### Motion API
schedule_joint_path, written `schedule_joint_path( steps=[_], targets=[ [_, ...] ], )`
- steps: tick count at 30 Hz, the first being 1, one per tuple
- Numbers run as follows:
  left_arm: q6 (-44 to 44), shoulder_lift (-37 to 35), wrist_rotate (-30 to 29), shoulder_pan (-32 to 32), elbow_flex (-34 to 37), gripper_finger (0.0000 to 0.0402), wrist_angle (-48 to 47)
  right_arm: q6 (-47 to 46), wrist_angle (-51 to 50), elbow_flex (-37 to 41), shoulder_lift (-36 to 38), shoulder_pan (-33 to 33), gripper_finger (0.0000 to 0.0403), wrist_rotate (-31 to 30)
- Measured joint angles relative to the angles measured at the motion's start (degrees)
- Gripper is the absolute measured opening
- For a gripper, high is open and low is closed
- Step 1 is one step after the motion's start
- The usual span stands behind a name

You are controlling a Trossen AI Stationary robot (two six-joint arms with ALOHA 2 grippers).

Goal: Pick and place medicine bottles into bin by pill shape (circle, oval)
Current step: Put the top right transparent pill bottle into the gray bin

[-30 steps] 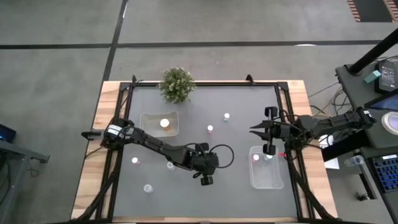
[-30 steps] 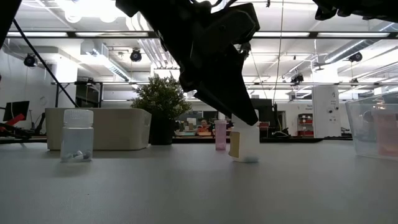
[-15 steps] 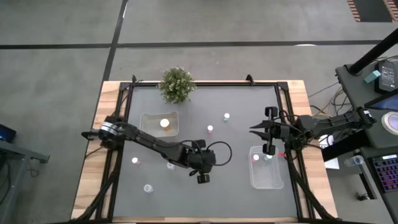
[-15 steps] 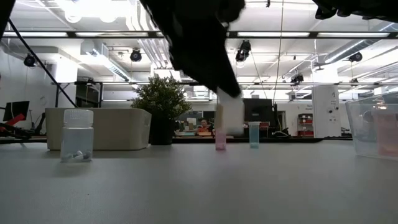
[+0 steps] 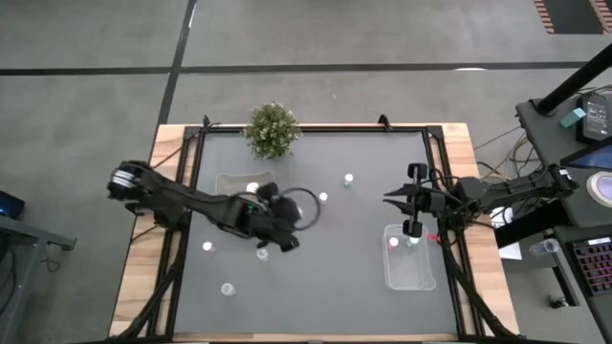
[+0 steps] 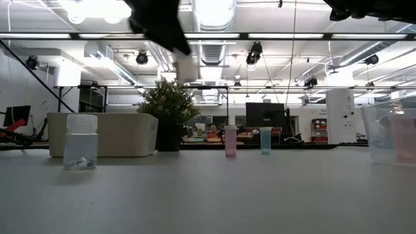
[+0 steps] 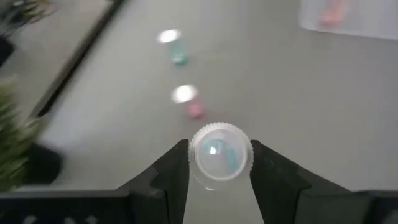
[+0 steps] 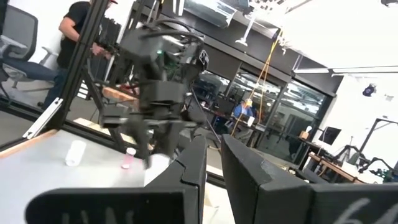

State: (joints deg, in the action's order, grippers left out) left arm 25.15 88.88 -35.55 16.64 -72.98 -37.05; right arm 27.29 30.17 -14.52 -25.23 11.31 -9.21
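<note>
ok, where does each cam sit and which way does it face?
High: overhead, straight down on table; both arms, left end effector, right end effector.
Low: table height, level into room; arm parts along top.
Left wrist: on left arm, facing the table; own fingers clamp a bottle.
Right wrist: on right arm, faces left arm; own end effector in foreground.
Shared: low and left wrist both see the pink bottle.

Bright ceiling strip lights (image 6: pixel 214 13) glare white in the low view; the dark left arm (image 6: pixel 156 23) blurs, and the left wrist view is soft
</note>
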Motion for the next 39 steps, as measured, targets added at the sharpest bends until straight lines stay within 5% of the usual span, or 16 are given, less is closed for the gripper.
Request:
schedule_joint_path(
  steps=[12,20,31,39],
  targets=[
    [20.20,-19.76,-6.98,-3.31,22.39,0.0129,-0.61,0.78,0.09,0.00,0.00,-0.11,0.0038,0.00],
    [35.16,-27.11,-7.00,-7.29,27.40,0.0130,-14.76,1.24,0.12,0.00,0.02,-0.11,0.0038,0.00],
    [49.90,-27.00,-6.77,-9.14,32.01,0.0130,-19.94,1.47,0.18,0.00,0.02,-0.11,0.0038,0.00],
    [51.13,-23.08,-6.66,-11.67,32.28,0.0130,-17.16,2.32,0.51,0.00,0.04,-0.11,0.0038,0.02]
  ],
)
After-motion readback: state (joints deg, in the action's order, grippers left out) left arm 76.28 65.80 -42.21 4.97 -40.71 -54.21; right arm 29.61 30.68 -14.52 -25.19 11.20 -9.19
